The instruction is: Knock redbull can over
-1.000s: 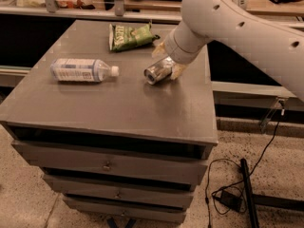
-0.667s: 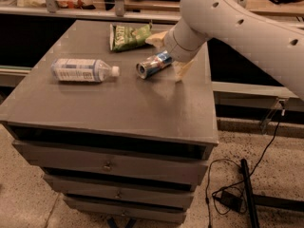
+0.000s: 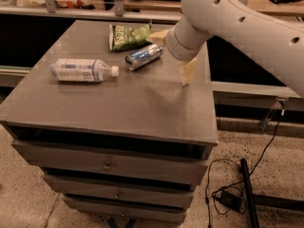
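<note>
The redbull can (image 3: 144,56) lies on its side on the grey cabinet top (image 3: 118,103), its silver top facing left towards the bottle. My gripper (image 3: 172,54) is just right of the can, low over the cabinet top. It is open and empty, with one cream finger (image 3: 187,72) towards the front and the other (image 3: 156,36) behind the can's far end. The can lies outside the fingers, beside the rear one. The white arm comes in from the upper right.
A clear water bottle (image 3: 80,70) with a white cap lies on its side to the left of the can. A green snack bag (image 3: 128,36) lies behind the can. The cabinet has drawers (image 3: 107,165) below. Black cables (image 3: 228,194) lie on the floor at the right.
The can, tilted against the gripper a second ago, has tipped flat and rolled left, out from the fingers. The gripper has stayed in almost the same place.
</note>
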Available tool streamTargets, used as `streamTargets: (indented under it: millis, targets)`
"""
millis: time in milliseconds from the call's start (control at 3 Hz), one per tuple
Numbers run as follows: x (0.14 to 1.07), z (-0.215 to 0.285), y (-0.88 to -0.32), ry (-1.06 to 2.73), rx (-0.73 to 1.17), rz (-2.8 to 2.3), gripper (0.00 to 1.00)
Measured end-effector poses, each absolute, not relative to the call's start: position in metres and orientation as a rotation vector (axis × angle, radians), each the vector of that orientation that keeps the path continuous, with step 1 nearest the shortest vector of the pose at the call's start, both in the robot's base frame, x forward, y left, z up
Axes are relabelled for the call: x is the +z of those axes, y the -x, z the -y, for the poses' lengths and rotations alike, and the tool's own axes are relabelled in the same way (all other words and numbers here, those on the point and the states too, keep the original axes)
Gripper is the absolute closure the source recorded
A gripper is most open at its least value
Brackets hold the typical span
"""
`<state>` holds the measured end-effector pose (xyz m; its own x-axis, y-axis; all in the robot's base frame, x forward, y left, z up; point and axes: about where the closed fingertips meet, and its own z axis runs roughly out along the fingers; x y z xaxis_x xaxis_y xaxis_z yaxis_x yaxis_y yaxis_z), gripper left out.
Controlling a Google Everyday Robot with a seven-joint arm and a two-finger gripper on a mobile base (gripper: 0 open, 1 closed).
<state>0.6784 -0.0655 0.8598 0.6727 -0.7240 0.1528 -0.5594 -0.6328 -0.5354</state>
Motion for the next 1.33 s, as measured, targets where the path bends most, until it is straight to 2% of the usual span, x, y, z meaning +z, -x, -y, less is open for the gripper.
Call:
streamTargets:
  millis: [667, 1333]
  targets:
    - [0.922, 0.053, -0.721, 2.185, -0.577, -1.07, 0.0]
    - [0.944, 0.066, -0.746, 2.056, -0.587, -1.173, 0.0]
